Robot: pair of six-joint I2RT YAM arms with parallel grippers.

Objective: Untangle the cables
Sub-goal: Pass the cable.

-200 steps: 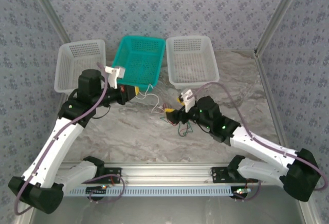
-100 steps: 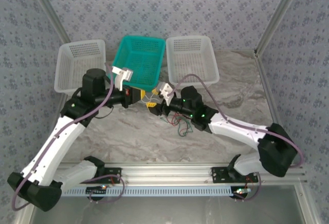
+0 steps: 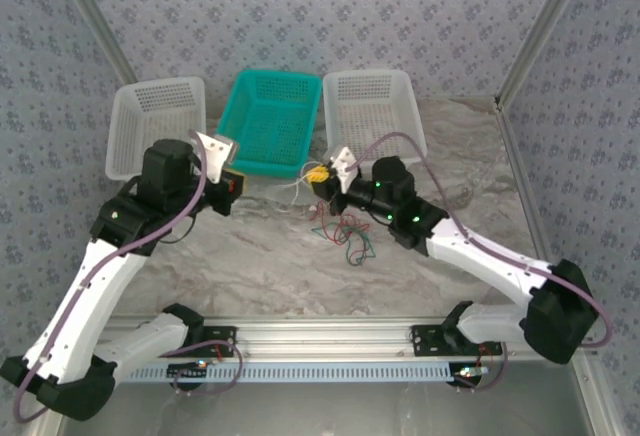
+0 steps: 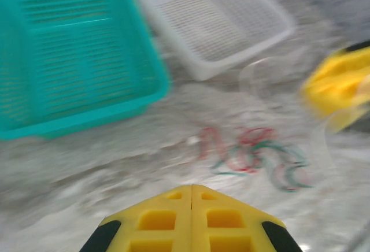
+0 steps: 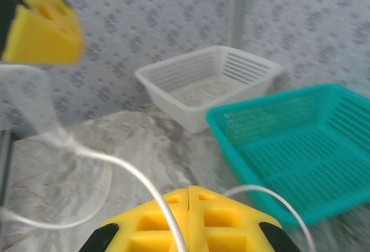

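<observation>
R pincer [image 5: 189,191] clenched on thin white wire [image 5: 115,160], L pincer [image 4: 191,187] clenched, nothing seen in it; a tug cd tighten red-green wire clump [image 4: 254,158].

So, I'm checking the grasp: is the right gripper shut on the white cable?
Shut on it: the right gripper has its yellow fingers pressed together, the white cable running out between them.
</observation>
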